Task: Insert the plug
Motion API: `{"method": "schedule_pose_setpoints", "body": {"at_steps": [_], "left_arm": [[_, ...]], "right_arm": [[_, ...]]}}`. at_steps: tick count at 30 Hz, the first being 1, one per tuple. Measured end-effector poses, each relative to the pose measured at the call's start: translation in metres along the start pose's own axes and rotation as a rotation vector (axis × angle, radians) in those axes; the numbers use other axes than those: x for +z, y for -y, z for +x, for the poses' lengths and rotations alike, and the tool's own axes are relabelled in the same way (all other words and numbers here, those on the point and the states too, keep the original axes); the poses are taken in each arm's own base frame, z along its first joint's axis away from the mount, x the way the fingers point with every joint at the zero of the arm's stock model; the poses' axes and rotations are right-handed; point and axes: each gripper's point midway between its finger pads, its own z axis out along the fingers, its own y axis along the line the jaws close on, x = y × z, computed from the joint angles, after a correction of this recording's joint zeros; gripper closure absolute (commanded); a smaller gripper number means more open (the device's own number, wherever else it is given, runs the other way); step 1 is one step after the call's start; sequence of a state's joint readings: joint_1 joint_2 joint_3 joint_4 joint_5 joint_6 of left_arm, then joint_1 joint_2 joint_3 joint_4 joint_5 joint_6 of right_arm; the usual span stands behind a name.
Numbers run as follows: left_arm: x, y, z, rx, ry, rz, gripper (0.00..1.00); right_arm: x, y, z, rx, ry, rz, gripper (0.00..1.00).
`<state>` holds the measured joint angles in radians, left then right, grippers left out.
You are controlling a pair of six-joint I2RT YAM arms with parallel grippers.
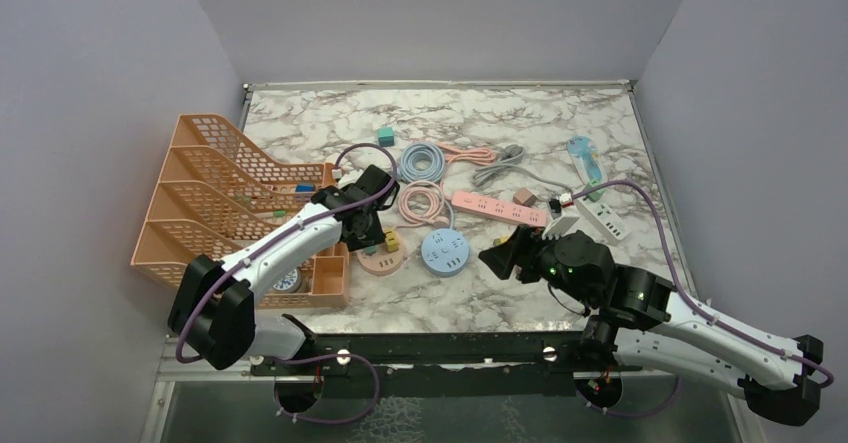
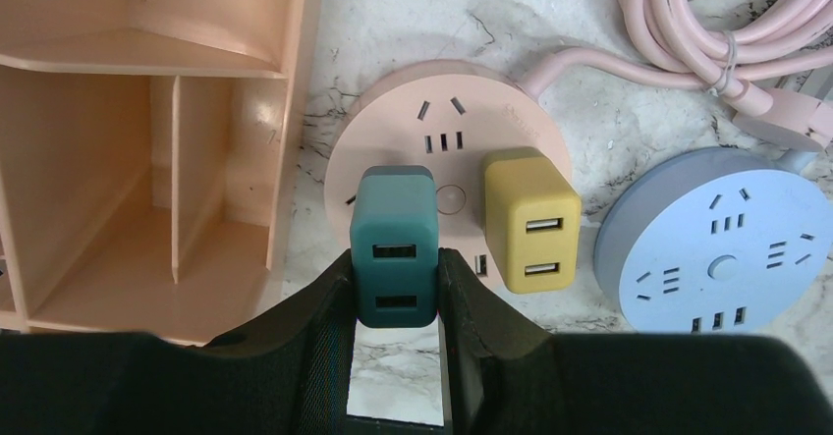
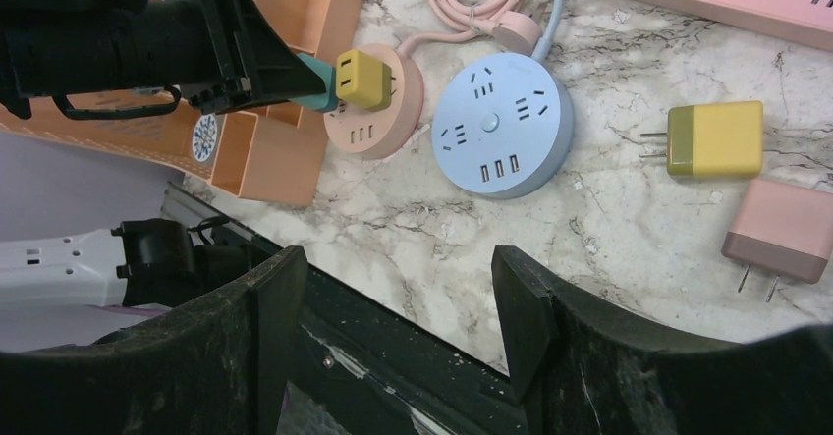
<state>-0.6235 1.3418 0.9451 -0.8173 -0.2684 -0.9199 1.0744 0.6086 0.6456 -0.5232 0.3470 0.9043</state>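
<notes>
Left gripper (image 2: pixel 395 280) pinches the teal plug (image 2: pixel 394 231) right against the pink socket (image 2: pixel 447 126); right gripper (image 3: pixel 398 278) gapes empty, well apart.

Left arm: the white-and-black left arm (image 1: pixel 285 241) reaches forward and to the right from its base, forearm angled down toward the table.
Left gripper: the black two-finger left gripper (image 2: pixel 395 283) points downward. Its jaws are closed on the sides of a dark teal cube-shaped plug (image 2: pixel 394 244), with one finger (image 2: pixel 329 302) pressed against each flank.
Right arm: the white-and-black right arm (image 1: pixel 700 325) stretches low and leftward from its base.
Right gripper: the black two-finger right gripper (image 3: pixel 398 273) has its jaws spread wide, with nothing between them.
</notes>
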Motion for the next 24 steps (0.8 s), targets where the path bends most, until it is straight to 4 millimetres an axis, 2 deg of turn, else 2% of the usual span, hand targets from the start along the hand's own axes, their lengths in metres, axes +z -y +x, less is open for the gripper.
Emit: {"method": "schedule_pose_setpoints", "body": {"at_steps": [24], "left_arm": [[-0.0014,-0.0046,0.0037,-0.009,-0.030,-0.040,1.00]], "right_arm": [[0.0010,0.0029,0.0028,-0.002,-0.005,0.006,0.31]]}}
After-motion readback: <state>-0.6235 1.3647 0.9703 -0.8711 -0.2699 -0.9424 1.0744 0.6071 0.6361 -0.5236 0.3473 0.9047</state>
